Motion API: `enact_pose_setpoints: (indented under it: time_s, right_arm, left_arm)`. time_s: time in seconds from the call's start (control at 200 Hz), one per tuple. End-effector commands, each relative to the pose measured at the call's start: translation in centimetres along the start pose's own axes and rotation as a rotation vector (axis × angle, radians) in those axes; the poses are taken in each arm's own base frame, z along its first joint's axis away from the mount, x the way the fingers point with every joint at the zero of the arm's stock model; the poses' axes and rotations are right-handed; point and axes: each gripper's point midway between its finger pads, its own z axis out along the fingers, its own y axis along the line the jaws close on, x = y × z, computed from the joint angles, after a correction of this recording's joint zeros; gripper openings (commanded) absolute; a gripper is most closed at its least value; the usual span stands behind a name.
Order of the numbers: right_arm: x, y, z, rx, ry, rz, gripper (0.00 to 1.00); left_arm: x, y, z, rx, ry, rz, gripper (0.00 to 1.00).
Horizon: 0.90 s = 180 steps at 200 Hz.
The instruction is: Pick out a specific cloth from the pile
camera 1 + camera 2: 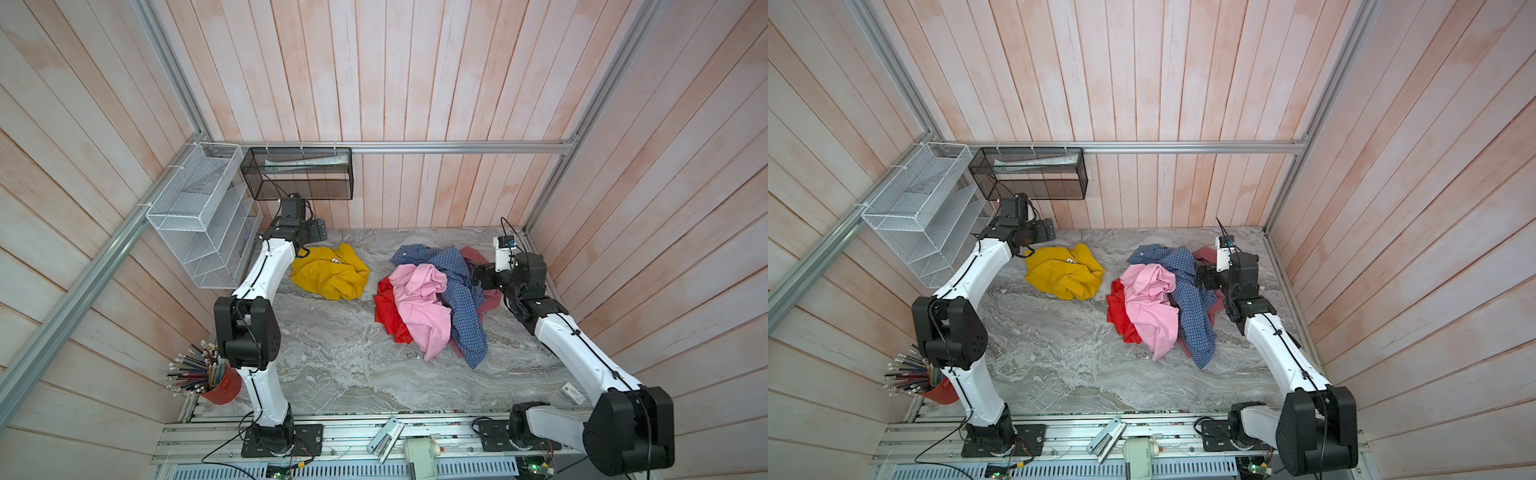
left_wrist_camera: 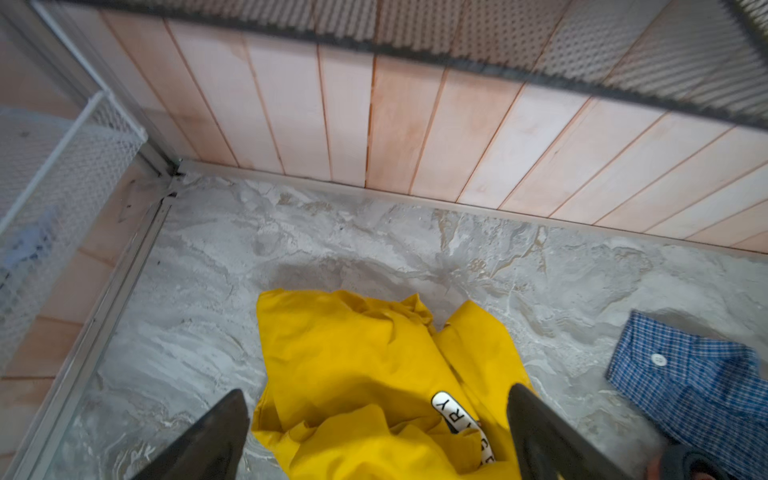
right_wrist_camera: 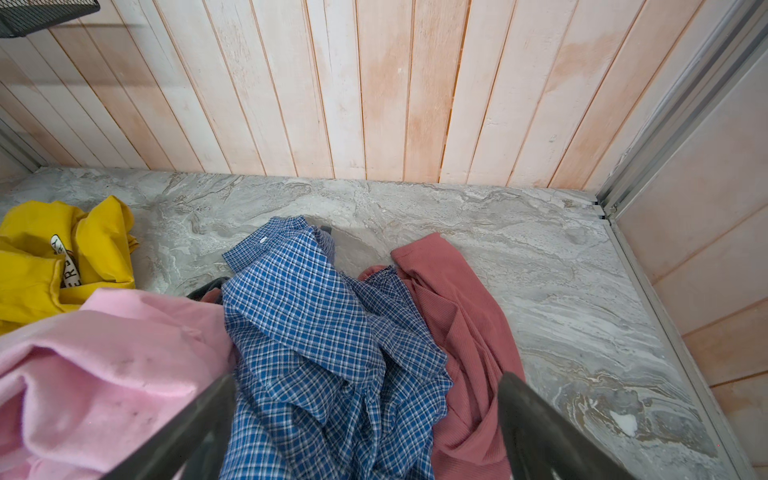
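A lab robot test cell: aluminium frame (image 1: 457, 147), plank wall panels (image 1: 415, 83), marble-look tabletop (image 1: 340, 365), left arm (image 1: 266, 270) and right arm (image 1: 582, 357) bolted to a slotted rail (image 1: 199, 440).

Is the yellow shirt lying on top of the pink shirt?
No, the yellow shirt lies by itself on the table, with bare tabletop between it and the pink shirt.

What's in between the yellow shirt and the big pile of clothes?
Nothing but a narrow strip of bare grey table. Both top views show it between the yellow shirt and the pile.
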Motion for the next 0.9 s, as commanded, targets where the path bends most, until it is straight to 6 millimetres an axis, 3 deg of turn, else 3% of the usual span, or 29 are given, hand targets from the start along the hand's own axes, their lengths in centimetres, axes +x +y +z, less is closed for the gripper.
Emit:
enact_pose_setpoints:
  time_s: [0.0, 0.21, 0.485, 0.54, 0.63, 0.805, 0.895]
  right_arm:
    - [-2.0, 0.1, -0.8, -0.004, -0.034, -0.010, 0.98]
    - [-2.1, -0.2, -1.0, 0.008, -0.028, -0.002, 0.98]
    - [-2.9, -0.3, -0.9, 0.006, -0.034, 0.009, 0.98]
    - [-2.9, -0.3, -0.9, 0.004, -0.035, 0.009, 0.98]
    - [-3.1, -0.3, -1.1, 0.004, -0.038, 0.005, 0.98]
    - [-3.0, -0.6, -1.5, 0.017, -0.038, -0.002, 0.98]
    - [-2.8, -0.6, -1.7, 0.017, -0.040, 0.001, 0.98]
  left_arm:
    - [4.8, 0.3, 4.5, 0.039, 0.193, 0.057, 1.00]
    - [9.1, -0.6, 9.5, 0.064, 0.358, 0.147, 1.00]
    - [15.1, -0.7, 12.8, 0.006, 0.500, 0.228, 0.98]
    - [16.3, -0.4, 13.2, 0.004, 0.527, 0.210, 0.87]
    - [16.7, 0.3, 13.2, -0.002, 0.537, 0.141, 0.54]
    - [13.2, 3.0, 11.6, -0.026, 0.434, -0.015, 0.00]
    - [10.2, 4.0, 9.9, -0.034, 0.351, -0.047, 0.00]
